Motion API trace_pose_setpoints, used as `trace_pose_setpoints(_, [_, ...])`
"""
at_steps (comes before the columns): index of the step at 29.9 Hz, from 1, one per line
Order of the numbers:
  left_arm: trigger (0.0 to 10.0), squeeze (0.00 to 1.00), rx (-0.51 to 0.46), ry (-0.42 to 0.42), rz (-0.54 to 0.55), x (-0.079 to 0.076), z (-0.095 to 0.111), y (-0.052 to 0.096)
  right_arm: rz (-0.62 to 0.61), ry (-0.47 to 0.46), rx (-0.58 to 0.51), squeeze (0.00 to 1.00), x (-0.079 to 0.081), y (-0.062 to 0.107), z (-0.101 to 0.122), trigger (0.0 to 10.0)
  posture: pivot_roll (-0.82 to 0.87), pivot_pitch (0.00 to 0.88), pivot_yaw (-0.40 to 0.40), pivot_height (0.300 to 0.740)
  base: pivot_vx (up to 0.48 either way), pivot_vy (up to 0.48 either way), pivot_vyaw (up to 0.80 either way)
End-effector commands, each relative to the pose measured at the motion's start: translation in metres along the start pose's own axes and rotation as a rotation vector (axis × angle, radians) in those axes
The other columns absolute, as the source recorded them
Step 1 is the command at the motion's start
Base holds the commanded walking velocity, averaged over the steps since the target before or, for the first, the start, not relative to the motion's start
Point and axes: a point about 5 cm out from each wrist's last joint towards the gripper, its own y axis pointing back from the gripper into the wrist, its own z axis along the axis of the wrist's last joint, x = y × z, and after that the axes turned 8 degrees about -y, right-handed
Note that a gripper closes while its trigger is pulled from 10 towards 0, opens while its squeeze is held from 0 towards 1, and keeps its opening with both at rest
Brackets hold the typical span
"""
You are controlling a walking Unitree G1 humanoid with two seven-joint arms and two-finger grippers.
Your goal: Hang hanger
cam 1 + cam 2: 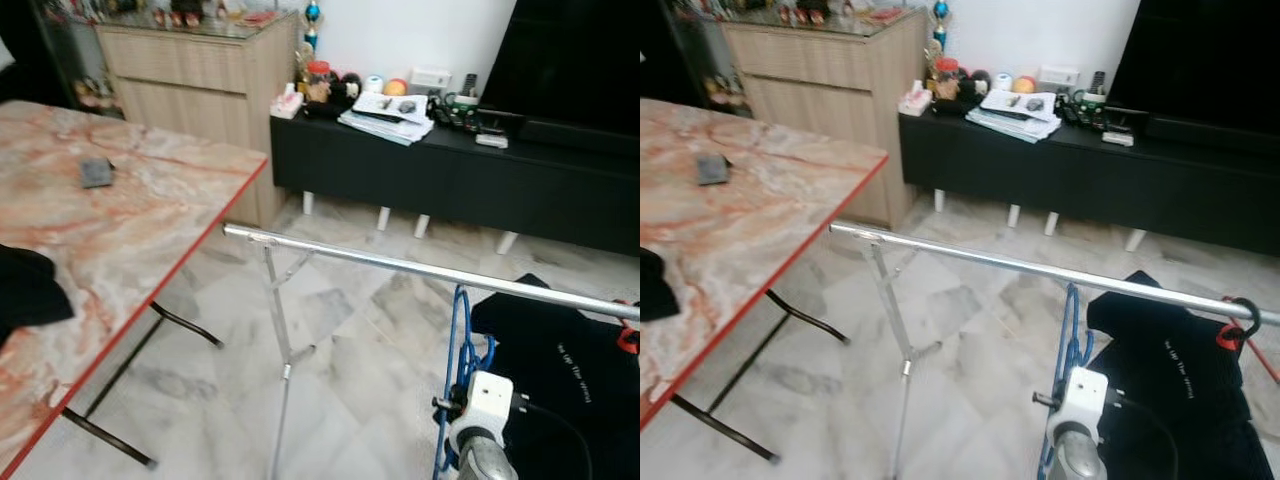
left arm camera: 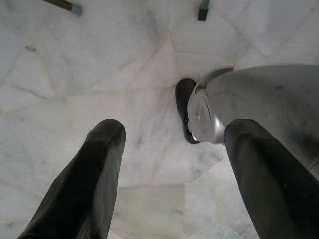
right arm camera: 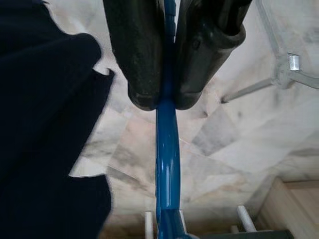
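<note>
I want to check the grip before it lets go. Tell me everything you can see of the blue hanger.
The blue hanger looks like glossy plastic, thin and smooth. The right tool is shut on one of its bars, pinching it between both black fingers. It hangs at the silver rail, beside a black shirt hung on a red hanger. Whether its hook sits fully over the rail is unclear.

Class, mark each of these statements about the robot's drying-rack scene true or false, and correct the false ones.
1. The right tool is shut on the blue hanger. True.
2. The left tool holds a garment. False: it is open, above the marble floor.
3. A black garment hangs from the metal rail. True.
4. The marble-pattern table has a green edge. False: the edge is red.
5. The blue hanger sits on the table. False: it is beside the rail.
</note>
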Motion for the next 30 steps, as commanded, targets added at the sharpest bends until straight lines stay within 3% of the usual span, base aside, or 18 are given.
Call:
trace_pose_setpoints(1, [10.0, 0.00, 0.048, -0.005, -0.002, 0.001, -0.010, 0.002, -0.018, -0.025, 0.002, 0.00, -0.001, -0.003, 0.005, 10.0, 0.07, 0.076, -0.022, 0.740, 0.000, 0.000, 0.00])
trace_pose_setpoints(4, [10.0, 0.00, 0.044, -0.007, -0.002, 0.001, -0.007, 0.001, -0.026, -0.052, 0.000, 0.00, 0.000, -0.007, 0.011, 10.0, 0.07, 0.075, -0.022, 0.740, 0.000, 0.000, 0.00])
trace_pose_setpoints(6, [10.0, 0.00, 0.033, -0.011, 0.000, 0.004, -0.002, 0.000, -0.020, -0.067, -0.071, 0.00, 0.006, -0.017, 0.038, 10.0, 0.07, 0.072, -0.023, 0.740, 0.000, 0.000, 0.00])
trace_pose_setpoints(16, [10.0, 0.00, 0.038, -0.007, 0.004, 0.009, -0.008, 0.003, -0.022, -0.081, -0.216, 0.00, 0.021, -0.026, 0.082, 10.0, 0.08, 0.072, -0.026, 0.740, 0.000, 0.000, 0.00])
trace_pose_setpoints(25, [10.0, 0.00, 0.042, -0.008, -0.013, 0.004, -0.018, 0.006, -0.022, -0.093, -0.242, 0.00, 0.030, -0.021, 0.079, 10.0, 0.08, 0.074, -0.026, 0.740, 0.000, 0.000, 0.00])
trace_pose_setpoints(30, [10.0, 0.00, 0.043, -0.009, -0.021, 0.003, -0.019, 0.007, -0.044, -0.090, -0.214, 0.00, 0.027, -0.023, 0.081, 10.0, 0.08, 0.073, -0.024, 0.740, 0.000, 0.000, 0.00])
